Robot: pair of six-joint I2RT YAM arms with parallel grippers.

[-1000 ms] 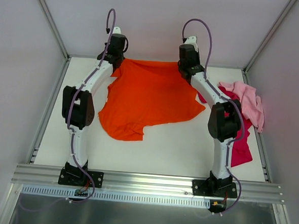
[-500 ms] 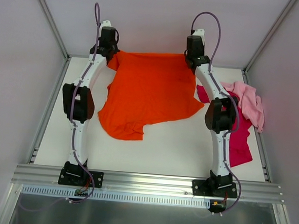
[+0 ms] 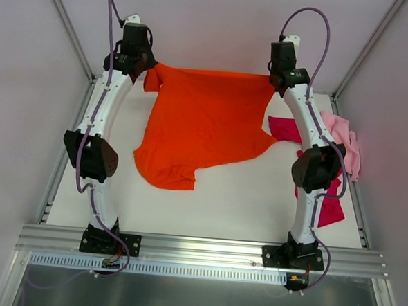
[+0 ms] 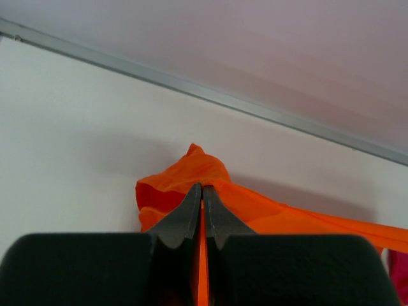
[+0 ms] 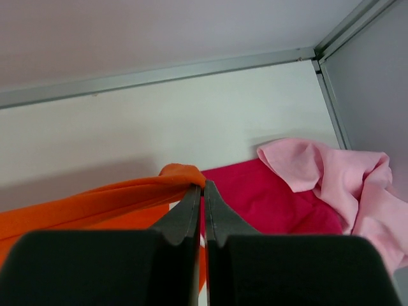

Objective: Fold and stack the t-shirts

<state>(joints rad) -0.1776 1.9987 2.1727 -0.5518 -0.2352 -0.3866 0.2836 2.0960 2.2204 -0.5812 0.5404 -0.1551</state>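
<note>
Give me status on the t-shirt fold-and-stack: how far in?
Early. Done: nothing folded or stacked. In hand: the left end effector and right end effector are each shut on a far corner of the orange t-shirt, holding that edge stretched and raised while the rest drapes on the table. Left: fold it, then the pink t-shirt and magenta t-shirt, both crumpled at right.

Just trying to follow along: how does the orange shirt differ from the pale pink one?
The orange t-shirt is spread wide, its far edge lifted and stretched between the left gripper and right gripper, both shut on it; the pink t-shirt lies crumpled and untouched. Orange fills the middle of the table; pink sits at its right edge, partly over the magenta t-shirt. Both are plain cloth, not yet folded.
</note>
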